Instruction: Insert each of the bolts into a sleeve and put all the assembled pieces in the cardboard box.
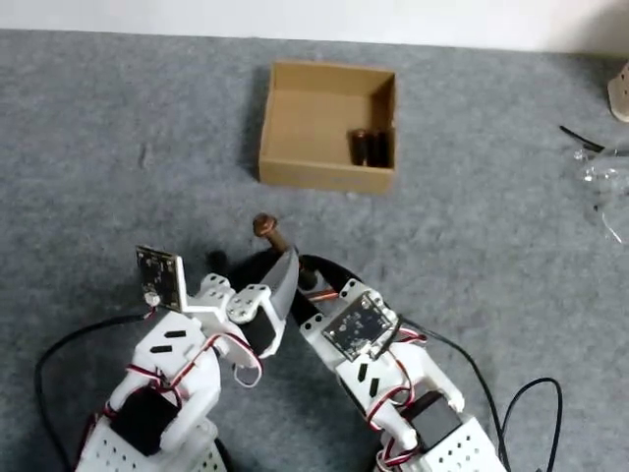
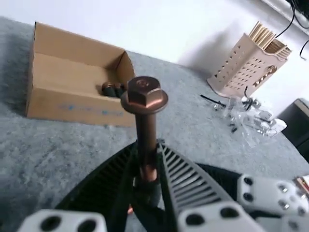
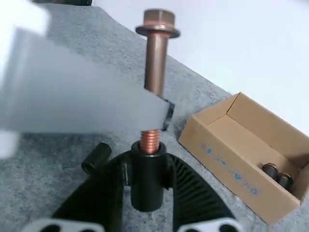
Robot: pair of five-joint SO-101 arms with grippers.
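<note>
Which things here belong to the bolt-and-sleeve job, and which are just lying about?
Job: bolt in left gripper; sleeve in right gripper; spare sleeve; cardboard box; two assembled pieces inside it.
Lying about: perforated stick holder; clear plastic bits.

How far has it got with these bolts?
Done: two assembled pieces lie in the cardboard box. In hand: the left gripper holds a bolt, its tip entering the sleeve in the right gripper. To do: boxing that one; a loose sleeve waits on the carpet.

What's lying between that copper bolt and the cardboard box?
Nothing: the high view shows only bare grey carpet between the bolt and the cardboard box.
</note>
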